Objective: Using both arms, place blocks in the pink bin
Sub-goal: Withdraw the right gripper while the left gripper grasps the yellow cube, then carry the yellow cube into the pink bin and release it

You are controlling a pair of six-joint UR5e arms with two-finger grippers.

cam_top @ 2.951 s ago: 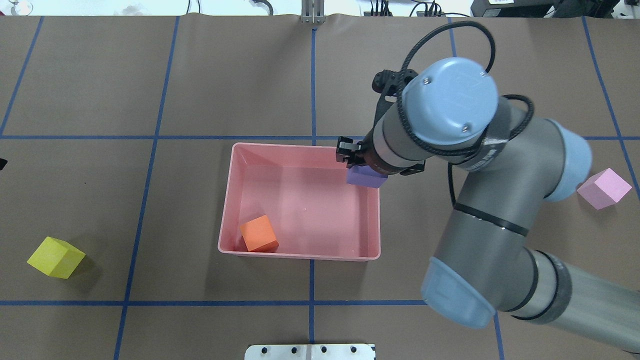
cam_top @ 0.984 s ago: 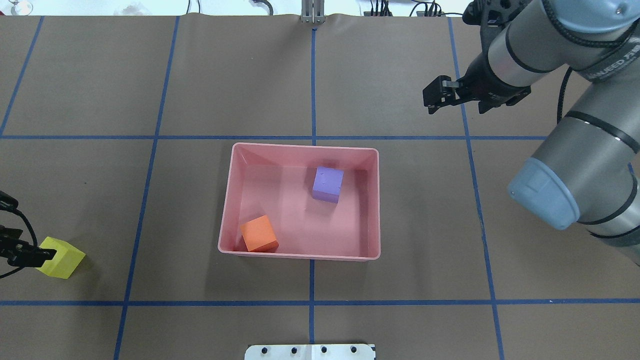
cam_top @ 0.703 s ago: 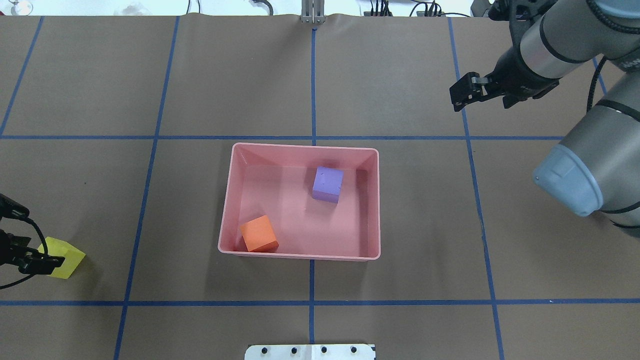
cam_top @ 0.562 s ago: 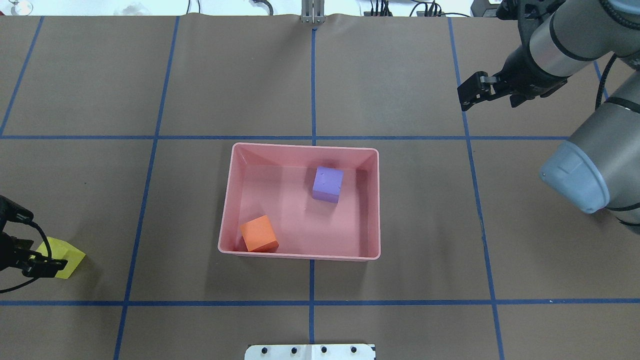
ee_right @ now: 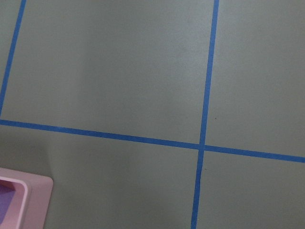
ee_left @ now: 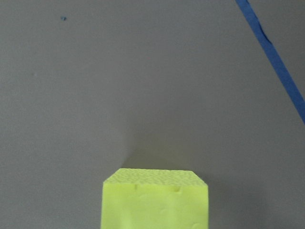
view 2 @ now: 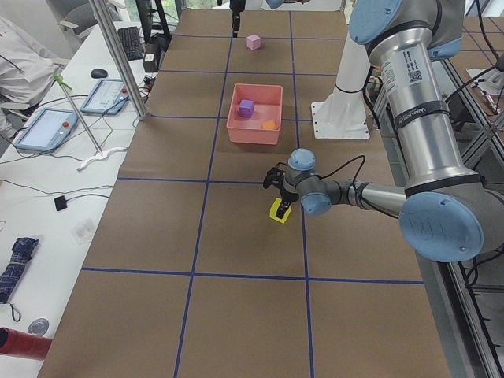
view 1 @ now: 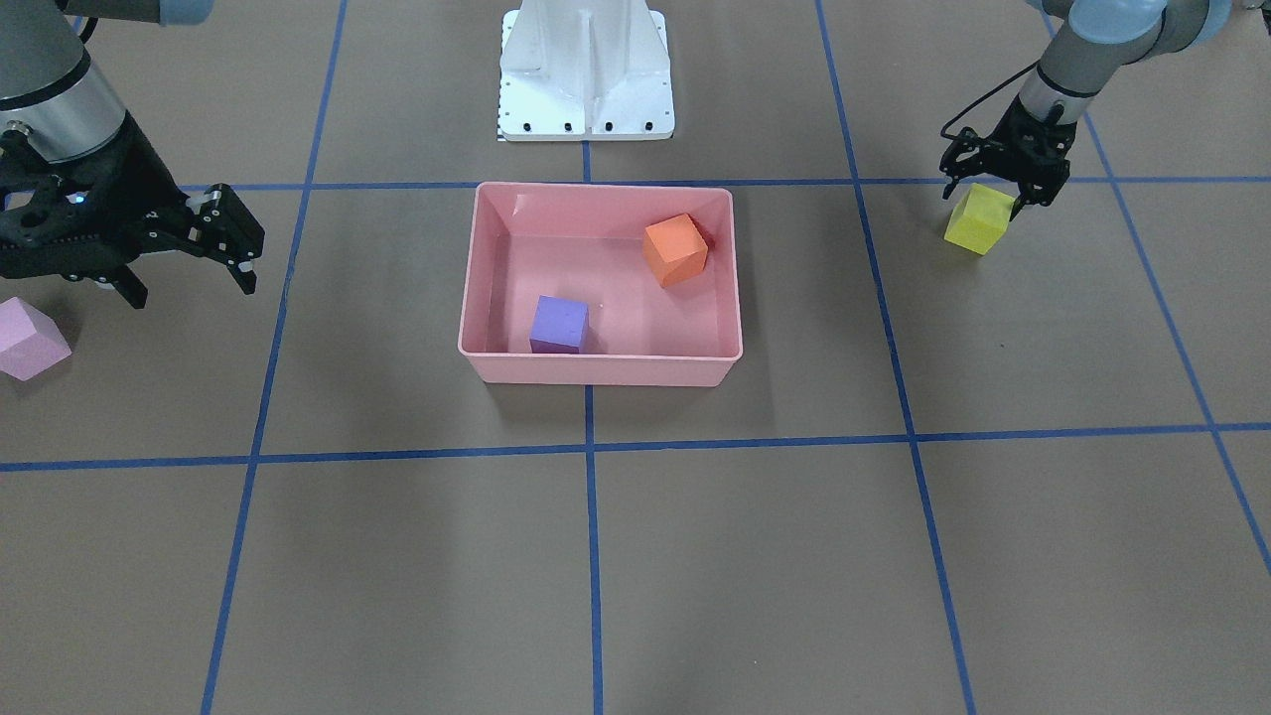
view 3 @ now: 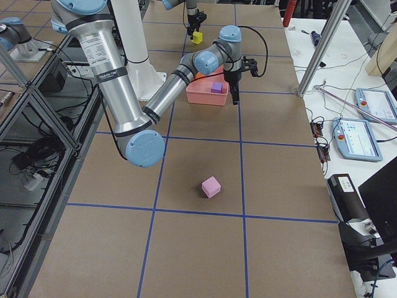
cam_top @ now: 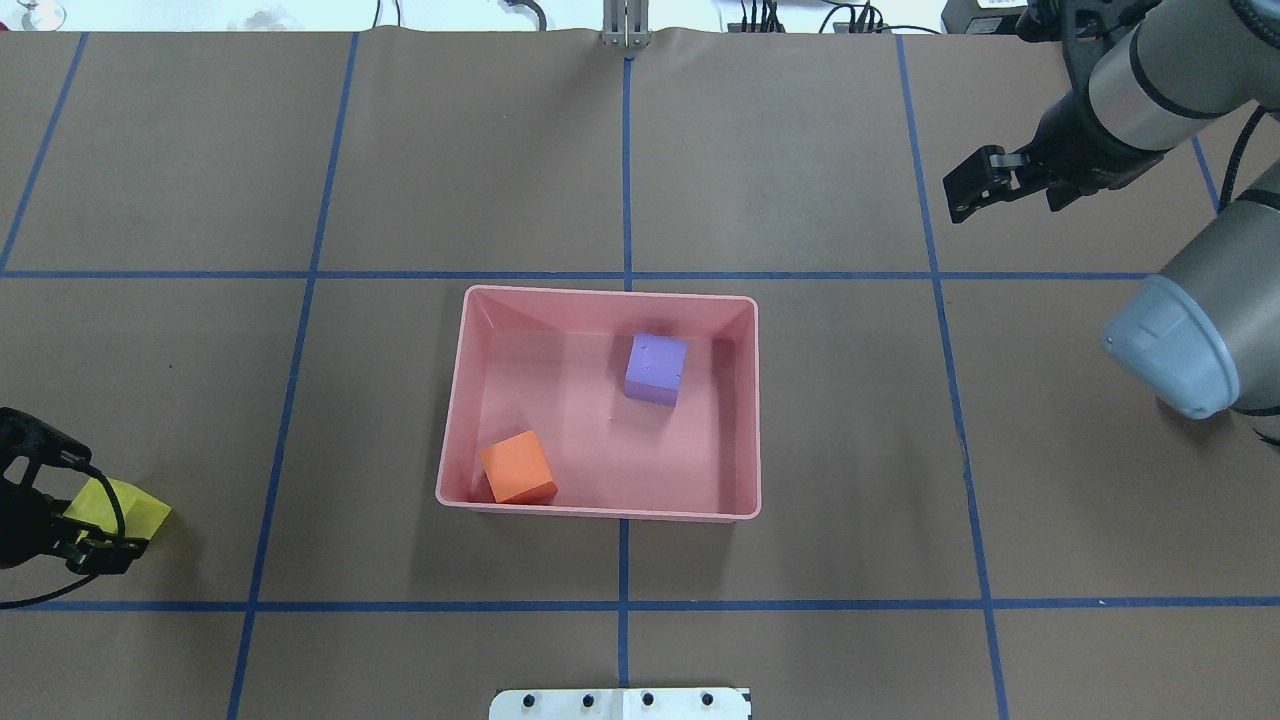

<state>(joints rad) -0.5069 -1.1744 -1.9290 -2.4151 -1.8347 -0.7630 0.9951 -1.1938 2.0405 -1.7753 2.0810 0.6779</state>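
Left tool (view 1: 983, 194) spread open over yellow block (view 1: 978, 226), upper right on tabletop (view 1: 755, 556). Right tool (cam_top: 968, 192) open, empty. Block sat square to the tool, so closing would meet its flat sides.

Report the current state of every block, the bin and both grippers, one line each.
pink bin: upright, two blocks inside.
orange block: in the bin, by a corner.
purple block: in the bin, apart from the orange one.
left gripper: open around the yellow block.
yellow block: on the table, outside the bin.
light pink block: on the table, untouched.
right gripper: open, empty.
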